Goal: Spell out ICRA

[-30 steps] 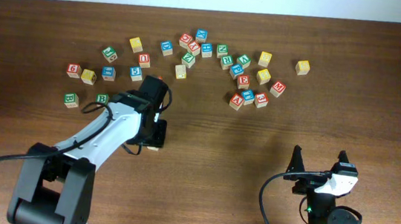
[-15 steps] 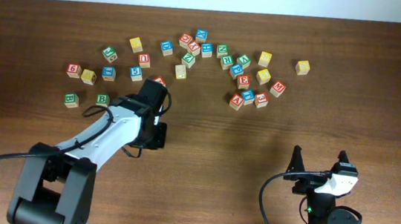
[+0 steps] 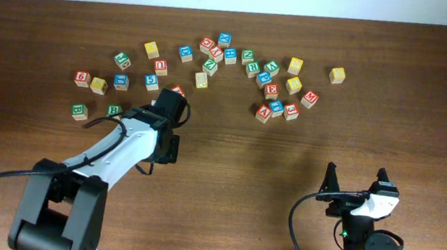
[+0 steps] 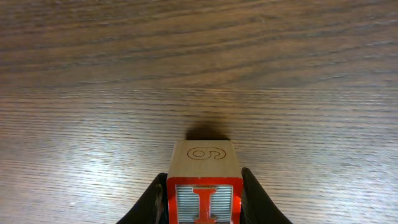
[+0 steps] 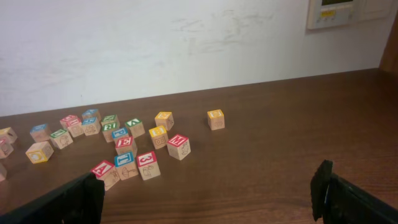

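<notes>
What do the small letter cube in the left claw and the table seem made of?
The small red-faced I cube: likely pale bare wood, faint grain on top; red painted front. The dark brown table: wood or wood-look laminate, streaky grain; cannot tell which.

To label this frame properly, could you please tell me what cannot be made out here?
- Overhead: I cube hidden under the left gripper.
- Left wrist: its lower face cut off by the bottom edge.
- Overhead: other cubes, most letters too small to read.
- Right wrist: right gripper mostly cut off by the bottom edge.
</notes>
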You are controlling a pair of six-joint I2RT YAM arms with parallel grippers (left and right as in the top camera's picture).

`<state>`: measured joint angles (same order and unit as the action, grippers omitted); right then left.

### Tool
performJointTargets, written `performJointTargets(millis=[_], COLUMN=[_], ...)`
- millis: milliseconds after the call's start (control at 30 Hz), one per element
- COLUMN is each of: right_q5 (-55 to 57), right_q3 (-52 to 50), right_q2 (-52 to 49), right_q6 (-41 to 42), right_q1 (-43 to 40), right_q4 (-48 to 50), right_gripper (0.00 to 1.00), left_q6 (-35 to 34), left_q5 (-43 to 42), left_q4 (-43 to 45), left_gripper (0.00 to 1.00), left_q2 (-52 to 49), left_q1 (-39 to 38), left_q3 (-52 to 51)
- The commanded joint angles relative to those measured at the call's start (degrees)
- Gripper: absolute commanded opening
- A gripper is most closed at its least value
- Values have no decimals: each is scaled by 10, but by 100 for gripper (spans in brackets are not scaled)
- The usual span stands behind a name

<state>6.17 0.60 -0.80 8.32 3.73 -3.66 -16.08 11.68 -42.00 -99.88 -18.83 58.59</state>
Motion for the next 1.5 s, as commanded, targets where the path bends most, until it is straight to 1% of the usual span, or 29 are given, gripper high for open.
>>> performJointTargets(millis=[0,167,267,367,433,567,667,833,1067,1200,1367,1467], right_q5=[5,5,5,5,5,5,5,5,5,5,5,5], right_q3=[-3,-3,-3,-3,-3,-3,-3,-3,-3,-3,-3,-3], right_q2=[4,4,4,4,4,4,4,4,4,4,4,4], right_q6=[-4,-4,-4,-4,-4,-4,-4,-4,-4,-4,-4,-4], right_q1=[-5,-5,-5,-5,-5,-5,-5,-5,-5,-5,-5,-5], right_q4=[-4,-5,-5,-4,-4,-5,-4,-4,-4,-4,-4,-5], right_gripper=[98,98,98,98,98,98,98,98,98,98,98,98], left_q6=[-6,-6,-5,-5,-5,-5,19,23,23,23,23,23], left_q5=[26,20,-20,-29,-29,-33,-65,-66,-66,-66,-66,-66], left_q4=[-1,-11,-11,-11,-11,-13,-13,-16,-26,-26,-26,-26], left_gripper=[23,22,19,17,18,24,24,24,22,25,38,40], left_q2=[-5,-5,-5,-5,-5,-5,-5,-5,-5,-5,-5,-5], left_q1=[2,17,43,51,51,51,51,51,51,51,51,51], left_q3=[-5,-5,-5,-5,-5,-5,-5,-5,-5,-5,-5,-5])
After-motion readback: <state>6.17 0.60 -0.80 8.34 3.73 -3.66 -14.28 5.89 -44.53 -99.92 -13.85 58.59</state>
